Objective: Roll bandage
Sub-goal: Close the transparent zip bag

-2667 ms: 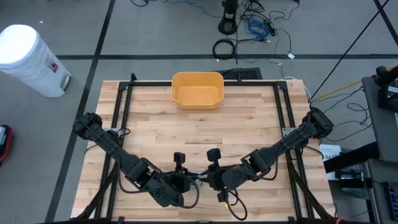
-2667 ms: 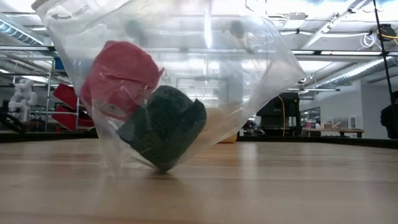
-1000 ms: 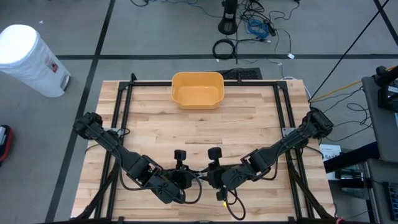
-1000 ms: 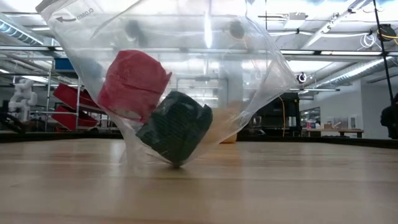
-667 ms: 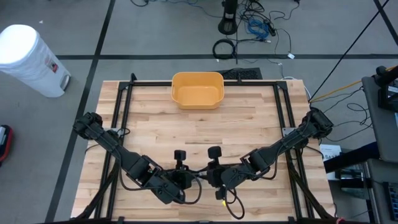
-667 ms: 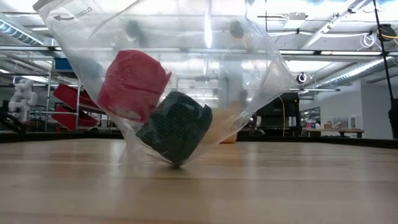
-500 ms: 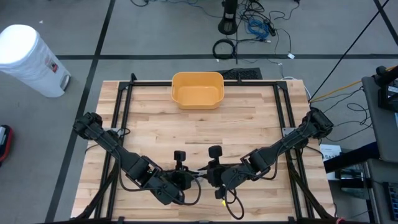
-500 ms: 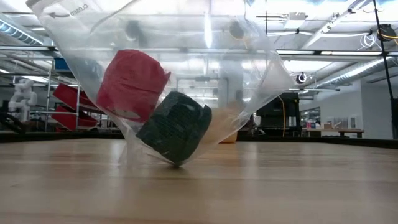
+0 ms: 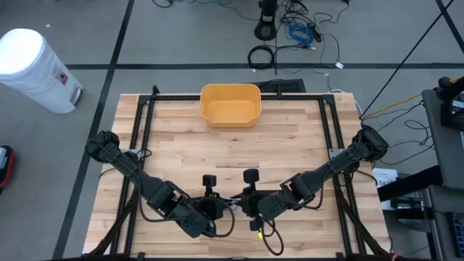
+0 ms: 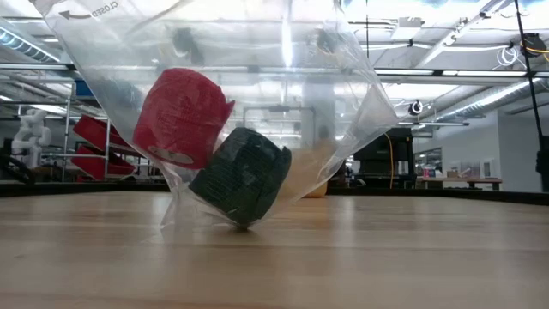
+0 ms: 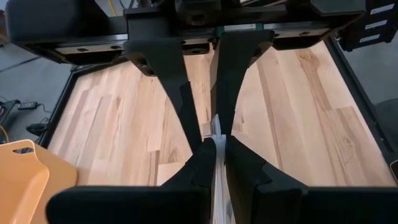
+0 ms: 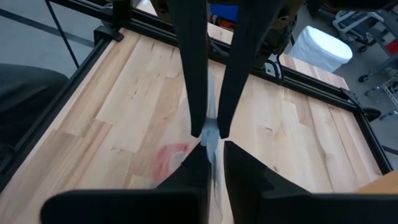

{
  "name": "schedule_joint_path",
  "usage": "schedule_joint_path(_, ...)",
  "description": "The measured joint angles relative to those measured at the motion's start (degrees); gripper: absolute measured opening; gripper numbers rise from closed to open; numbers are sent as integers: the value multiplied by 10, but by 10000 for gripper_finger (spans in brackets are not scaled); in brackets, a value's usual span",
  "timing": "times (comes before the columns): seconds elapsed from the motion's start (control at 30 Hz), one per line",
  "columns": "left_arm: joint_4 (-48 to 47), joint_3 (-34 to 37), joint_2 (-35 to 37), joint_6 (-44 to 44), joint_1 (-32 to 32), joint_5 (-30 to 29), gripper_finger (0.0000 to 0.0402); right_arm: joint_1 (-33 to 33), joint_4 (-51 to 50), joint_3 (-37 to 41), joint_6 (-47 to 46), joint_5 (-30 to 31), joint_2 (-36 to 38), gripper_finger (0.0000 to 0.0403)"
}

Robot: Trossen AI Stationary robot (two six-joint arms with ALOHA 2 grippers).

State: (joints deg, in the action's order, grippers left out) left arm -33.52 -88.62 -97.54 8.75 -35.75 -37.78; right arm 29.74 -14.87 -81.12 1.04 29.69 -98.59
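- A clear plastic bag [image 10: 214, 112] hangs above the near edge of the table [image 9: 232, 145], its lowest point touching the wood.
- Inside it lie two bandage rolls: a red roll [image 10: 182, 116] higher up, and a dark green roll [image 10: 242, 178] under it at the bottom of the bag, the two touching.
- The rolls look soft, light and squashy, with a textured cloth surface that should grip well; they would give under a pinch, so the place to take one is probably across its round body rather than by a loose end.
- The bag is thin, limp and slick; it folds and shifts with its load, so the top edge is the only firm hold.
- The left gripper [image 11: 214, 140] is clenched on the bag's top edge; the film shows pinched between its fingertips.
- The right gripper [image 12: 210, 134] meets it from the opposite side, its fingers closed on the same edge of film.
- From above, both arms crowd together at the near middle of the table and cover most of the bag.
- A yellow bin [image 9: 230, 104] sits empty at the far edge, well apart from the arms.
- Whether the bag's mouth is sealed or open cannot be made out.
- A pale shape behind the green roll may be the bin seen through the plastic; hard to tell.
- A loose bandage end or flap is visible on each roll.
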Motion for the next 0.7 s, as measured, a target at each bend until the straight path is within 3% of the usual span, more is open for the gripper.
schedule_joint_path(0.3, -2, 0, 0, 15, 0, 0, 29, 0, 2, 0, 16, 0, 0, 4)
schedule_joint_path(0.7, -2, 0, 0, 30, -3, 1, 29, -1, 12, 0, 8, 0, 0, 119)
